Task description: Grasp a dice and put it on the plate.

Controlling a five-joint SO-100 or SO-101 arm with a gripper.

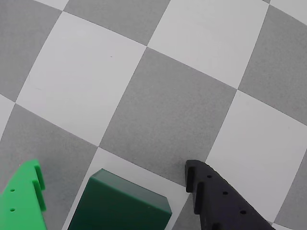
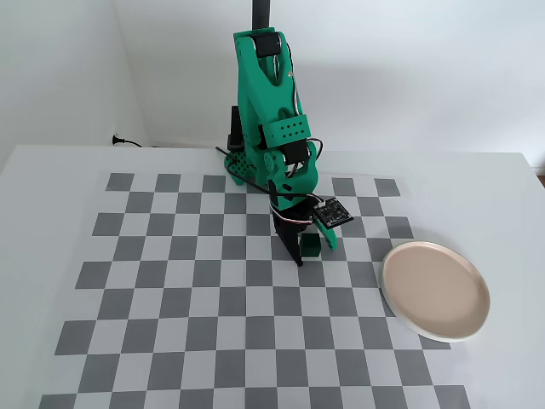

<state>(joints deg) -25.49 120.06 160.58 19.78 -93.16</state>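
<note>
The dice (image 1: 120, 206) is a dark green plain cube at the bottom of the wrist view, lying on the checkerboard. My gripper (image 1: 114, 167) is open and straddles it: the bright green finger (image 1: 24, 201) is to its left and the black finger (image 1: 220, 201) to its right, with a gap on each side. In the fixed view the gripper (image 2: 308, 250) points down at the board's middle, with the dice (image 2: 312, 244) between the fingers. The plate (image 2: 436, 290), pinkish-beige with a pale rim, lies empty to the right, about two squares from the dice.
The grey-and-white checkerboard (image 2: 170, 281) covers a white table. The green arm's base (image 2: 247, 166) stands at the board's far edge. A white wall is behind it, with a black cable (image 2: 128, 142) at the back left.
</note>
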